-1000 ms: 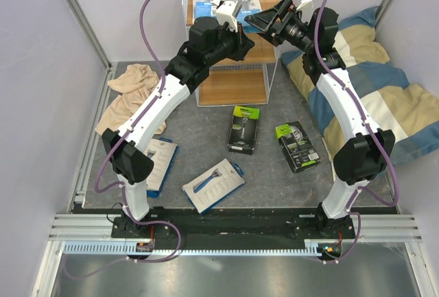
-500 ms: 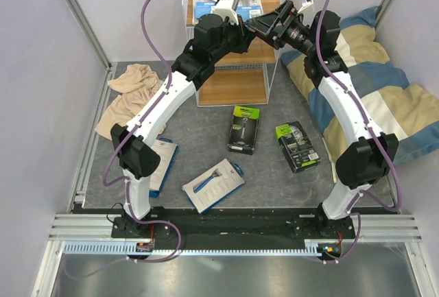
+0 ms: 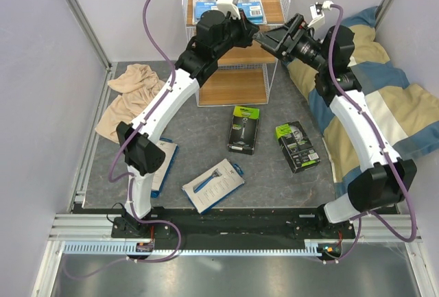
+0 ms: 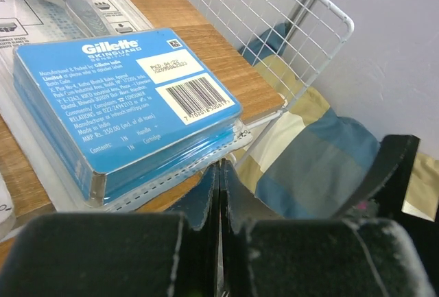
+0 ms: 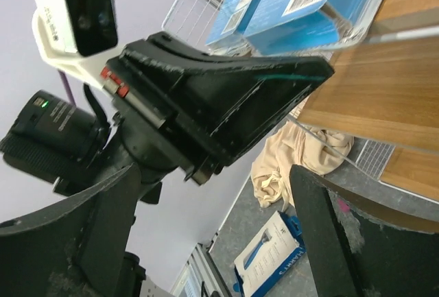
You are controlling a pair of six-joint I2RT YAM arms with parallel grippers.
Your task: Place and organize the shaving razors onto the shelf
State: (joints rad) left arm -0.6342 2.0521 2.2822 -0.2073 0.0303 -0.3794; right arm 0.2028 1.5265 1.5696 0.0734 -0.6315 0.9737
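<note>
The white wire shelf [image 3: 271,70] stands at the back. Two white-and-blue blister cards [image 3: 204,5] [image 3: 251,2] lie side by side on its top board. My left gripper [image 3: 255,28] is at the near corner of the right-hand card [image 4: 123,98], jaws shut, tips against its clear plastic edge [image 4: 219,165]. My right gripper [image 3: 269,38] is wide open and empty just right of it, with the left gripper [image 5: 321,70] showing between its fingers. Two black-and-green boxes [image 3: 244,128] [image 3: 297,145] and two white packs [image 3: 213,185] [image 3: 160,163] lie on the floor mat.
A beige cloth [image 3: 130,94] lies left of the shelf. A blue, cream and grey striped pillow [image 3: 384,91] lies at the right, against the shelf's wire side [image 4: 274,29]. The shelf's lower boards [image 3: 233,86] show below the arms.
My left gripper has pushed the blister card farther back on the top board beside the other card. My right gripper has drawn back toward the front and slightly right.
</note>
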